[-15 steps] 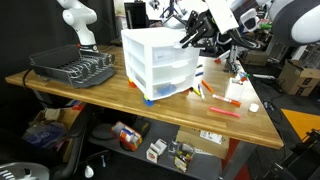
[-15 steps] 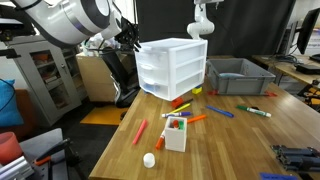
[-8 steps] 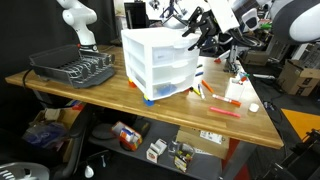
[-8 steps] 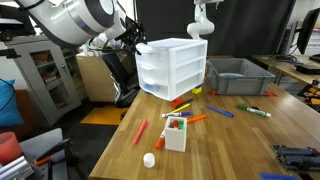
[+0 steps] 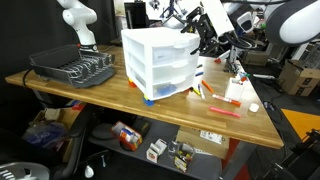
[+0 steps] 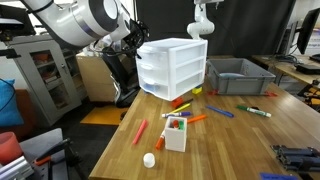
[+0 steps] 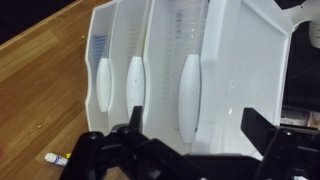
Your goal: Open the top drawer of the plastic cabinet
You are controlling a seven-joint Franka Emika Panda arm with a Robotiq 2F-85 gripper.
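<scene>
Wooden table (image 5: 100, 95) holding a white cabinet (image 5: 160, 60) near one edge. Its top drawer (image 6: 160, 55) looks fully shut, so the whole pull remains. The gripper (image 7: 198, 135), jaws wide apart, faces the handle (image 7: 190, 90), apparently not touching

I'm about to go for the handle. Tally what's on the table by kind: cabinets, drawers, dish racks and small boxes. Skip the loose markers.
Plastic cabinet: 1
Drawers, counting the top drawer: 3
Dish rack: 1
Small white box holding markers: 1
Total: 6
</scene>
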